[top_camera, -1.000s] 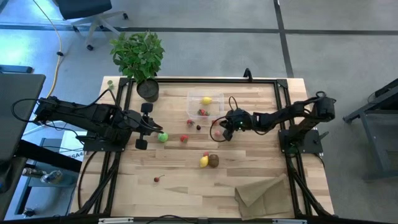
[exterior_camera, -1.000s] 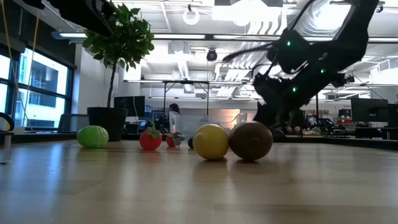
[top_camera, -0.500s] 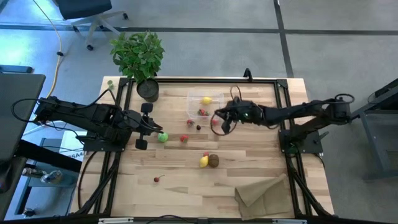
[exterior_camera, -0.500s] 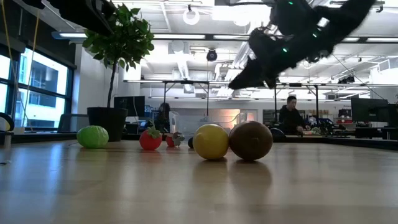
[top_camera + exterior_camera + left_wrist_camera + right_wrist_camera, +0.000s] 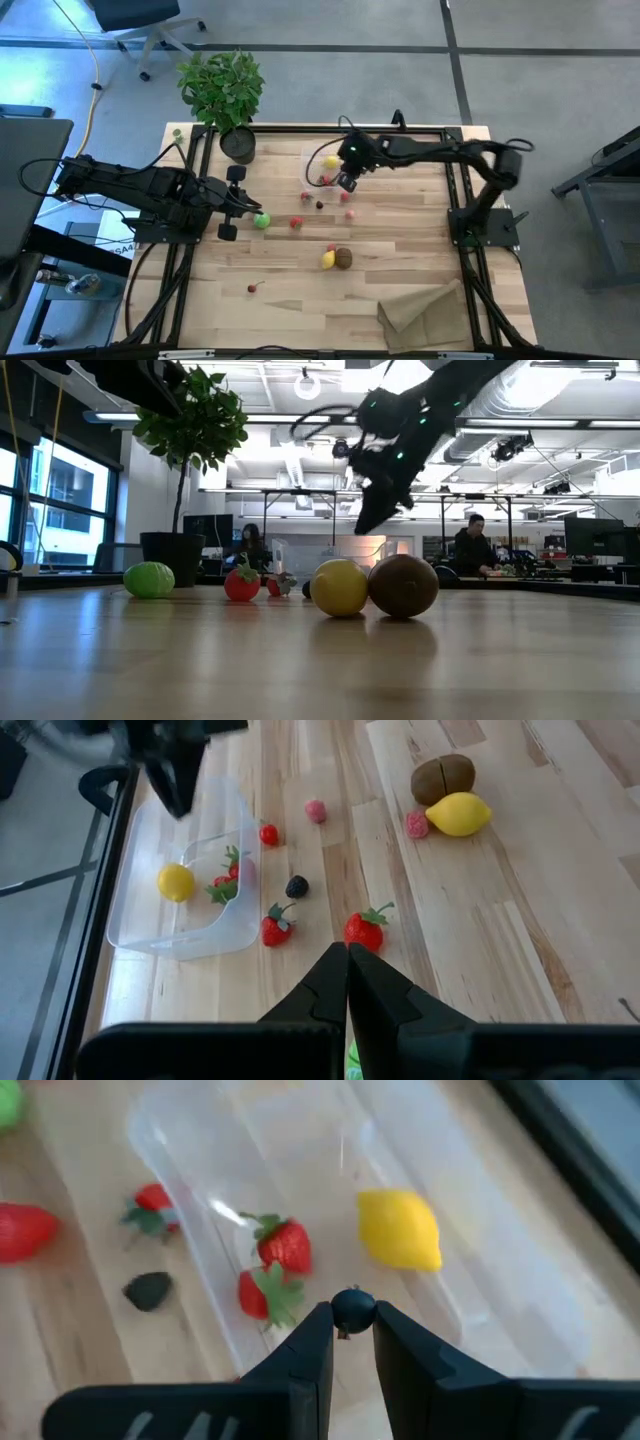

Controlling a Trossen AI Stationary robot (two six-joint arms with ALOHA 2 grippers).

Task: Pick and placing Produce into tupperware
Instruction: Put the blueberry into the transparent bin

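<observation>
Two matte-black jointed arms, each trailing looped black cables and ending in a pair of flat, tapered dark fingers [image 5: 375, 995].

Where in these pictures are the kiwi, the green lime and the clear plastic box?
kiwi [image 5: 403, 586], low view, middle of its brown skin.
lime [image 5: 149, 580], low view, middle of its green side.
clear box [image 5: 140, 925], left wrist view, bare floor near one corner.

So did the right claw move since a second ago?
Yes. In the high view the right claw went from beside the table's right half toward the potted plant, and is now over the clear box, pinching a small dark berry.
</observation>
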